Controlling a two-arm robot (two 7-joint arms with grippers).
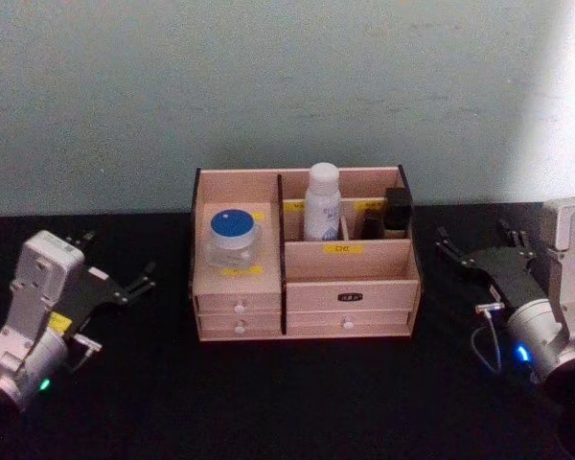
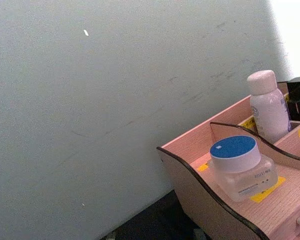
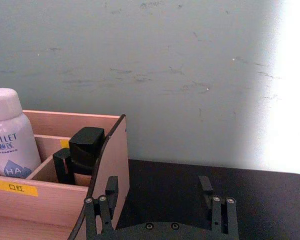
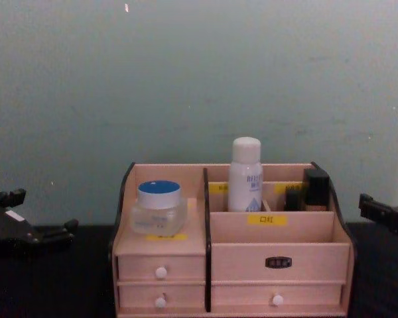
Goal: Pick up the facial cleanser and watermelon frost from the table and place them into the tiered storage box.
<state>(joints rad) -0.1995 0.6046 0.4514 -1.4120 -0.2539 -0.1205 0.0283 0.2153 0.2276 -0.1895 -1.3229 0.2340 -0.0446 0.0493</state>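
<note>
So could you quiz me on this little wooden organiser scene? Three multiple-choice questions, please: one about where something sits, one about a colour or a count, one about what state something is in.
1. Where does the blue-lidded jar sit in the tiered storage box?
A. Left compartment
B. Back right compartment
C. On the table in front

2. How many white drawer knobs does the chest view show?
A. One
B. Three
C. Five

3. How is the right gripper?
A. Shut on the white bottle
B. Open and holding nothing
C. Shut on a drawer knob

Answers:
1. A: the jar stands on the left shelf, beside the divider.
2. B: two knobs on the left drawers, one on the lower right drawer.
3. B: its fingers stand apart beside the box, with nothing between them; the white bottle stands in the box. The left gripper rests open at the box's left.
</note>
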